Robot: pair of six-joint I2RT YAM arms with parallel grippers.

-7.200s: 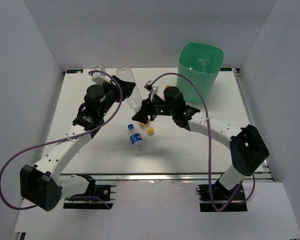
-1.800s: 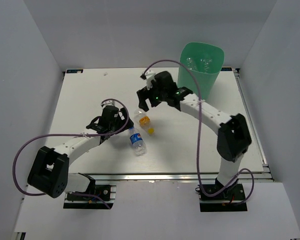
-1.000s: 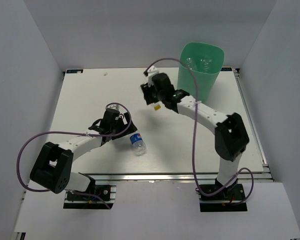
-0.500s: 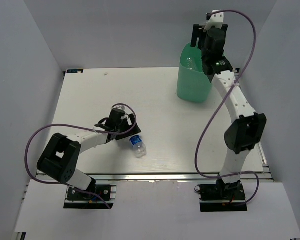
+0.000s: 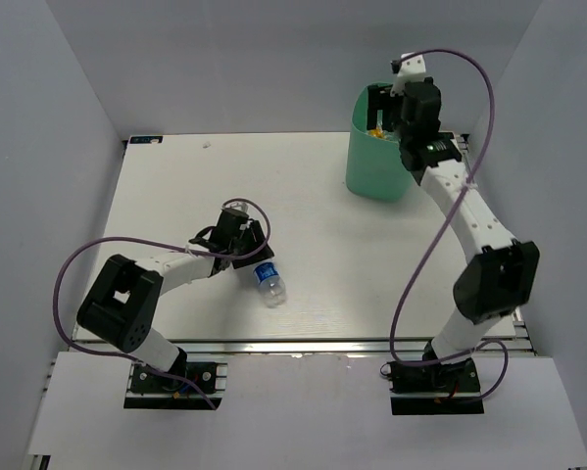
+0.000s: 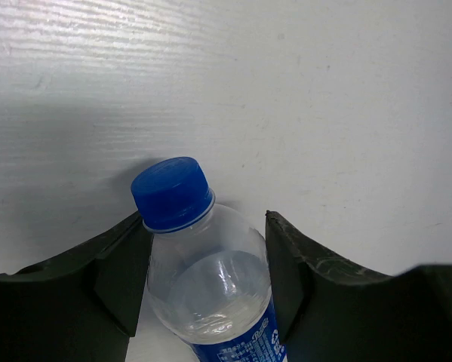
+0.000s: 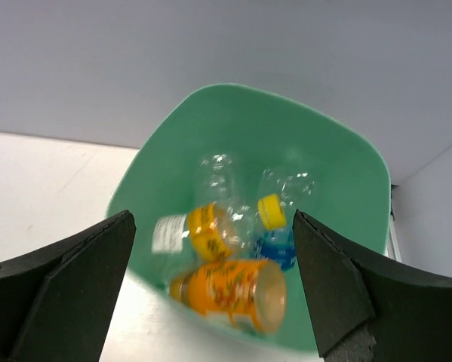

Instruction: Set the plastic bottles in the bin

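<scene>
A clear plastic bottle (image 6: 210, 279) with a blue cap (image 6: 171, 192) and blue label lies on the white table, also seen in the top view as the bottle (image 5: 267, 279). My left gripper (image 6: 204, 226) is low over it, fingers pressed against both sides of its shoulder. The mint-green bin (image 5: 376, 166) stands at the far right. My right gripper (image 7: 212, 219) hangs open above the bin (image 7: 346, 143). Inside lie an orange bottle (image 7: 229, 294), blurred, a clear one with an orange label (image 7: 210, 230), a yellow cap (image 7: 271, 210) and a blue-labelled bottle (image 7: 278, 245).
Grey walls close in the table (image 5: 175, 186) on the left, back and right. A metal rail runs along the near edge by both arm bases. Purple cables loop from each arm. A tiny white scrap (image 5: 207, 144) lies at the far left.
My right arm carried a yellow-capped bottle from mid-table up over the bin and opened; the bottle now lies inside. My left gripper closed onto the blue-label bottle.
</scene>
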